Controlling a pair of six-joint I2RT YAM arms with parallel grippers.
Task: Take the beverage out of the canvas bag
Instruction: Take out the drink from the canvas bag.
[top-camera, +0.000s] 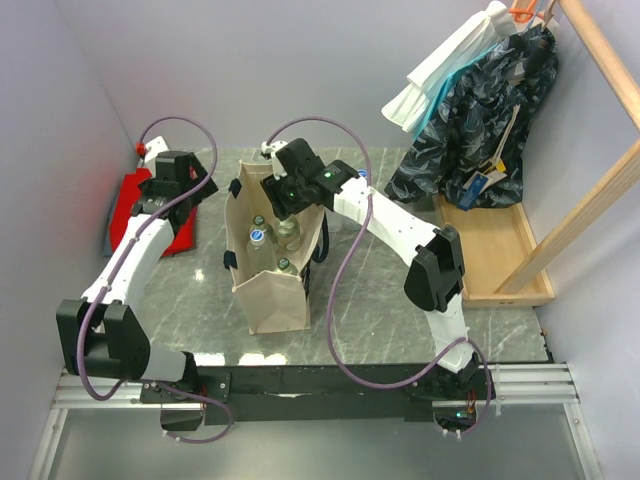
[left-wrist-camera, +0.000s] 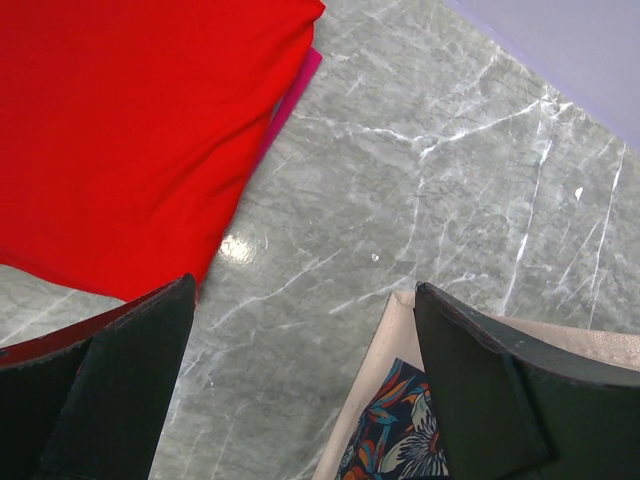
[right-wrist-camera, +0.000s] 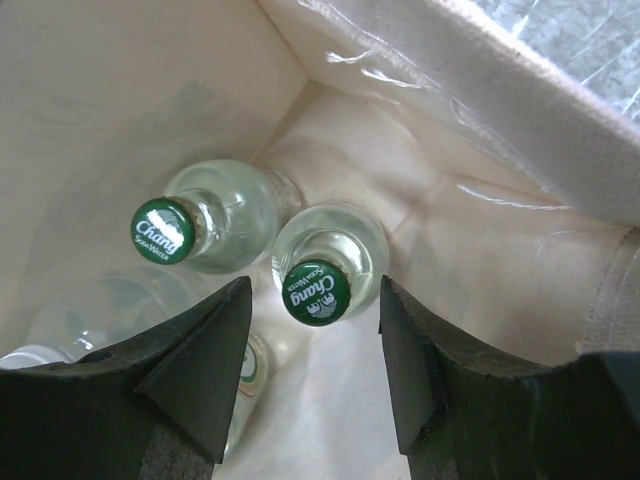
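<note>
Extraction is not yet done. At centre of the top view, the canvas bag (top-camera: 272, 295) is standing on the desk (top-camera: 380, 300), holding four bottles. The right tool (right-wrist-camera: 313, 322) is hanging inside its mouth, jaws spread around a green-capped bottle (right-wrist-camera: 330, 245), gripping nothing. Upper left, the left tool (left-wrist-camera: 300, 345) is hovering spread beside the red cloth (left-wrist-camera: 130, 130).
</note>
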